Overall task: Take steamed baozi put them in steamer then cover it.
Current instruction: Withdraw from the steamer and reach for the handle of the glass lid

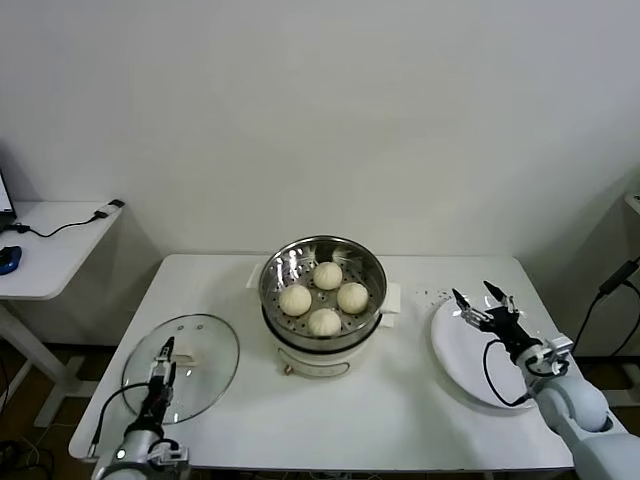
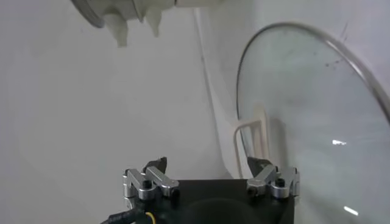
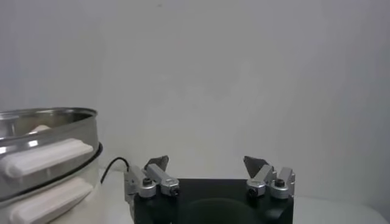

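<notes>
off-white baozi, shiny perforated steel steamer, clear metal-rimmed cover, white plate

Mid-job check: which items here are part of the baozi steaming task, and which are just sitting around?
Job items:
- four steamed baozi, already in the steamer
- glass cover, lying on the table, left gripper open over it
- right gripper, open above the plate

Bystanders:
- white plate
- side desk with cables
</notes>
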Robot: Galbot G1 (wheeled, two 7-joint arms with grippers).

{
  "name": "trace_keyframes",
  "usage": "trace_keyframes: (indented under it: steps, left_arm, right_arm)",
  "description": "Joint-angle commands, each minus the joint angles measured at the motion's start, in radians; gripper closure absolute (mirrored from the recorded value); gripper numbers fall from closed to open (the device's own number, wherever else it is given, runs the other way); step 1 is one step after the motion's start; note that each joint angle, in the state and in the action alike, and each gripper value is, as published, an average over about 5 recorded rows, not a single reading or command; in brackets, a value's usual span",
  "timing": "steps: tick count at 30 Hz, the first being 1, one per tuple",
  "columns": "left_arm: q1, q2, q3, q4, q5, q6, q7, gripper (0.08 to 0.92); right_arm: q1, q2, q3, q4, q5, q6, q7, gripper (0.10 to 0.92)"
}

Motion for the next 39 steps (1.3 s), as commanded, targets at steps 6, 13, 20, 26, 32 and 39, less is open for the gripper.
trace_keyframes:
  steps: [6, 13, 20, 26, 32, 39]
  left_arm:
    - [-0.142, 0.013, 0.006, 0.161, -0.013, 0.034, -0.031, 0.177]
    - [-0.163, 0.011, 0.009, 0.184, -0.045, 0.026, -0.037, 0.177]
    - [-0.168, 0.006, 0.016, 0.193, -0.058, 0.016, -0.047, 0.282]
    - [-0.168, 0.008, 0.015, 0.205, -0.078, 0.013, -0.05, 0.464]
    - [-0.159, 0.014, 0.016, 0.182, -0.127, 0.015, -0.053, 0.645]
    - [-0.103, 0.038, 0.028, 0.051, -0.219, 0.028, -0.06, 0.833]
  right_arm:
    - [-0.025, 0.037, 0.028, -0.025, -0.088, 0.015, 0.0, 0.203]
    - [-0.031, 0.047, 0.035, -0.037, -0.109, 0.023, -0.006, 0.203]
    - [-0.033, 0.062, 0.033, -0.052, -0.132, 0.032, -0.014, 0.203]
    - [-0.03, 0.066, 0.03, -0.064, -0.147, 0.037, -0.02, 0.203]
    - [-0.023, 0.068, 0.026, -0.077, -0.162, 0.043, -0.025, 0.203]
    - [-0.02, 0.071, 0.027, -0.087, -0.171, 0.051, -0.03, 0.203]
